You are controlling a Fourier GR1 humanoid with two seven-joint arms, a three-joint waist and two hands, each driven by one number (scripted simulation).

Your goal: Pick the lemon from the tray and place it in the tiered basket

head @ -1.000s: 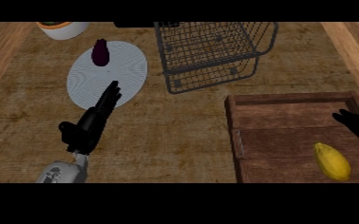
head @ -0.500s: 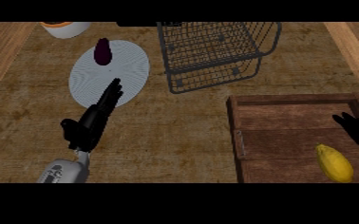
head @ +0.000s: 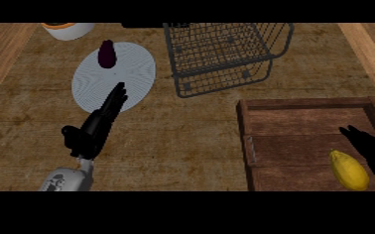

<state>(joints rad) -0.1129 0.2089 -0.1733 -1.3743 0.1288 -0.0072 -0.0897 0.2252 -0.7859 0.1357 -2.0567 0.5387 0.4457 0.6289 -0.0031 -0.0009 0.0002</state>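
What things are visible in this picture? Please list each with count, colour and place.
lemon: one, yellow, on the tray, near right
tray: one, brown wood, right side of counter
tiered basket: one, dark wire, top centre
plate: one, pale grey, left of basket
purple vegetable: one, dark purple, on plate's far edge
bowl: one, white, orange inside, top left
counter: one, brown wood, under everything
left hand: one, black, open, over plate's near edge
right hand: one, black, right edge, beside lemon
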